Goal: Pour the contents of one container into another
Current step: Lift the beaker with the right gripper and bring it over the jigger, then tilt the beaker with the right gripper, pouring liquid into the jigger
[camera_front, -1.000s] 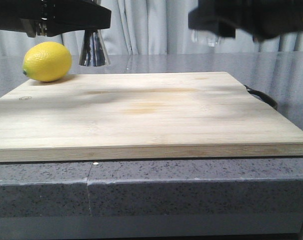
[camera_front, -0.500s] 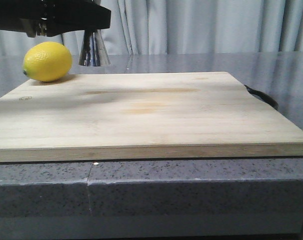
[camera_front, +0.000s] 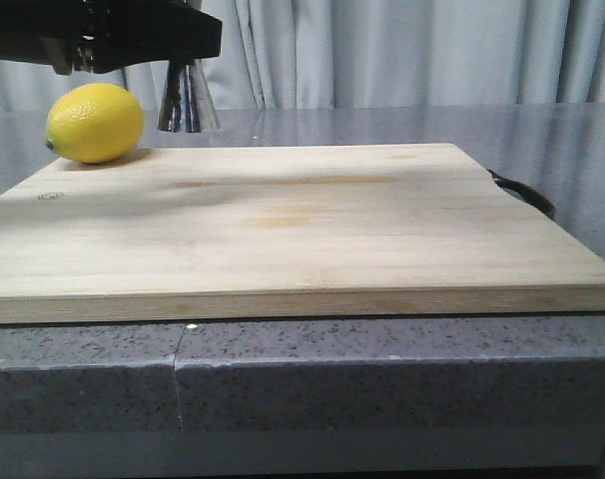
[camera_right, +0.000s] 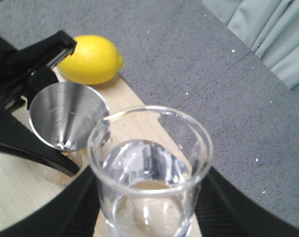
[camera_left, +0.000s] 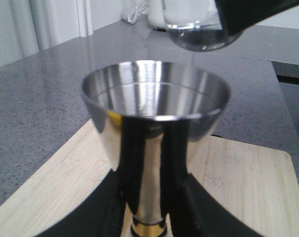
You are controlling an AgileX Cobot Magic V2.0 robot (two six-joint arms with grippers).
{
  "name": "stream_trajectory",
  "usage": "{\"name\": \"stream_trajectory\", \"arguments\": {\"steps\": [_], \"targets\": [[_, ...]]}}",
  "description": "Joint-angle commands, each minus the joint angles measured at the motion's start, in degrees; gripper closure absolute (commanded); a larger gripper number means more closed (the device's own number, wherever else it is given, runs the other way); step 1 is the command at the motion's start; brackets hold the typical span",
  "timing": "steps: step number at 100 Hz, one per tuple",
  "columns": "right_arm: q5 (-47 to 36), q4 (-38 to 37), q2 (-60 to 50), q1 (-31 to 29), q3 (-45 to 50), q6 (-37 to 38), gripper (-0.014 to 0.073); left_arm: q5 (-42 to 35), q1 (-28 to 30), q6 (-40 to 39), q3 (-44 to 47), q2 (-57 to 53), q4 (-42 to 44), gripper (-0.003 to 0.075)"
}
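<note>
Having lifted clear of the front view, the right gripper (camera_right: 149, 217) clamps the beaker (camera_right: 149, 173) above the jigger (camera_left: 154, 116), itself clamped in the left gripper (camera_left: 152, 197), poised to pour.

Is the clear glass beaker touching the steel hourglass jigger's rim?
Apart. In the left wrist view the clear glass beaker hangs above and behind the steel hourglass jigger, with grey countertop visible between them.

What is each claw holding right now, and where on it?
Left claw grips the steel jigger at its narrow waist; right claw holds the glass beaker around its lower body.
</note>
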Motion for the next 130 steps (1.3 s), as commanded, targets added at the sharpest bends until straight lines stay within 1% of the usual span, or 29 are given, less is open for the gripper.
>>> {"name": "stream_trajectory", "arguments": {"steps": [1, 9, 26, 51, 60, 92, 111, 130], "targets": [[-0.27, -1.34, -0.13, 0.51, -5.16, -4.87, 0.0284, 6.39, -0.43, -0.43, -1.83, -2.61, -4.58, 0.0566], [2.6, -1.98, 1.74, 0.86, -8.32, -8.39, 0.0284, 6.39, -0.43, -0.43, -1.83, -2.61, -4.58, 0.0566], [5.48, -2.11, 4.08, 0.97, -12.23, -14.08, 0.0284, 6.39, -0.43, -0.43, -1.83, -2.61, -4.58, 0.0566], [5.84, -3.0, 5.02, 0.97, -13.65, -22.63, 0.0284, 6.39, -0.43, -0.43, -1.83, -2.61, -4.58, 0.0566], [5.84, -4.87, 5.37, 1.44, -13.65, -24.87, 0.0284, 6.39, -0.43, -0.43, -1.83, -2.61, -4.58, 0.0566], [4.93, -13.31, 6.64, 3.65, -13.65, -25.77, 0.0284, 6.39, -0.43, -0.43, -1.83, -2.61, -4.58, 0.0566], [3.11, -14.81, 6.77, 4.26, -13.65, -25.99, 0.0284, 6.39, -0.43, -0.43, -1.83, -2.61, -4.58, 0.0566], [2.81, -15.03, 6.77, 4.22, -13.65, -28.3, 0.0284, 6.39, -0.43, -0.43, -1.83, -2.61, -4.58, 0.0566]]}}
